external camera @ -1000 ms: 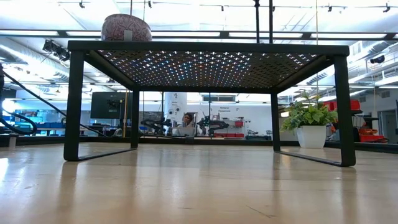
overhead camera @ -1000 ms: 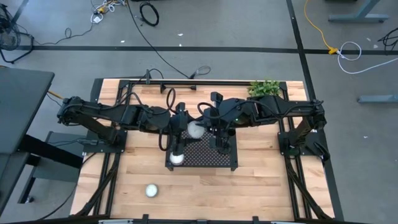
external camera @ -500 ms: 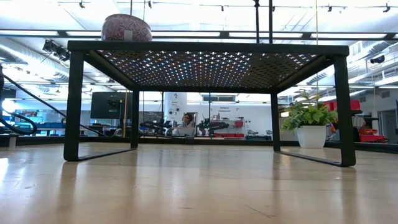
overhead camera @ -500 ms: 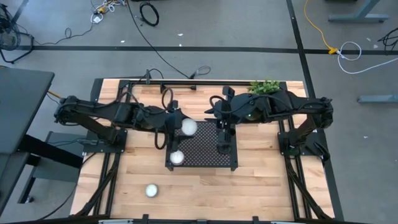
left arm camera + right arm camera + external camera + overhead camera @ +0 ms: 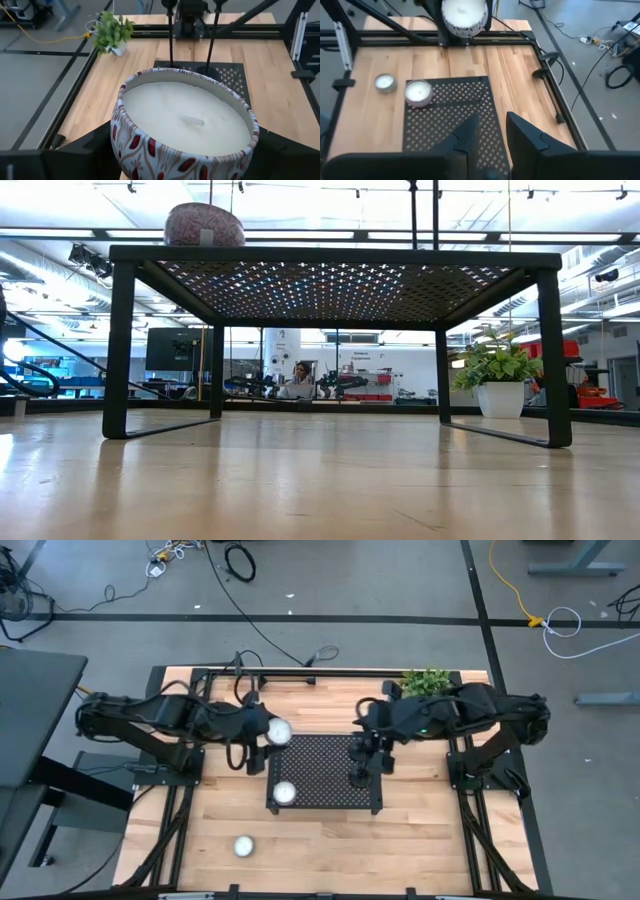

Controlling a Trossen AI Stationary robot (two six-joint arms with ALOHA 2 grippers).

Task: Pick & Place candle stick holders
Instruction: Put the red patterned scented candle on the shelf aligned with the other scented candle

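Note:
My left gripper [image 5: 268,735] is shut on a white candle in a patterned bowl [image 5: 185,125], held at the far left corner of the black perforated tray [image 5: 320,780]. Two thin black candle stick holders [image 5: 171,35] [image 5: 212,37] stand upright by their bases on the tray's right part; both show in the high view [image 5: 358,777]. A third holder is not seen. My right gripper [image 5: 492,122] is open and empty, just right of the holders [image 5: 374,748]. My left gripper holds the candle bowl by its lower sides [image 5: 117,150], one finger on each side. The bowl itself hides the fingertips. The bowl sits upright and level, lifted clear of the tray and table.
A second candle bowl [image 5: 284,793] sits on the tray's near left part, also in the low view [image 5: 204,225]. A small candle [image 5: 243,846] lies on the table near the front. A potted plant [image 5: 425,680] stands at the far right.
My left gripper has carried the candle bowl from over the tray's middle toward the table's left and far edge, keeping it level. My right gripper has drawn back from the candle bowl toward the table's right edge; the holders stay upright on the tray.

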